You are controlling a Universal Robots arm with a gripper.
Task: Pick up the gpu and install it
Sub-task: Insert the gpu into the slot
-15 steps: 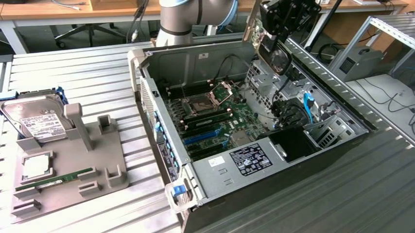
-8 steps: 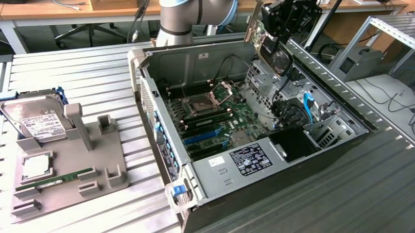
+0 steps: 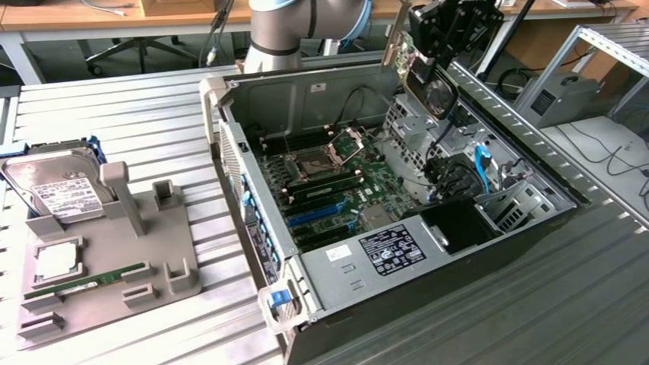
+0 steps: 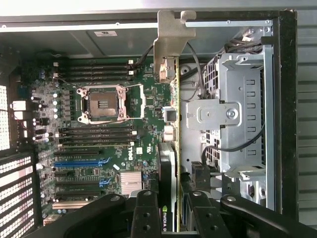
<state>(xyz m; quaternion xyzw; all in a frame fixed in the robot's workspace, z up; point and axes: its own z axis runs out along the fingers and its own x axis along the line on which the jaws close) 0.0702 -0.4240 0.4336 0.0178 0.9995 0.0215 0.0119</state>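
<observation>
The gpu hangs on edge above the far right side of the open computer case, its round fan facing the exterior camera and its metal bracket pointing up and left. My gripper is shut on its upper end. From the wrist, the gpu appears edge-on, with the silvery bracket at the far end. It hovers over the gap between the motherboard and the drive cage. The black fingers clamp it from both sides.
Blue expansion slots lie on the motherboard near the case's front left. A grey fixture at the exterior view's left holds a hard drive and a green memory stick. The arm's base stands behind the case.
</observation>
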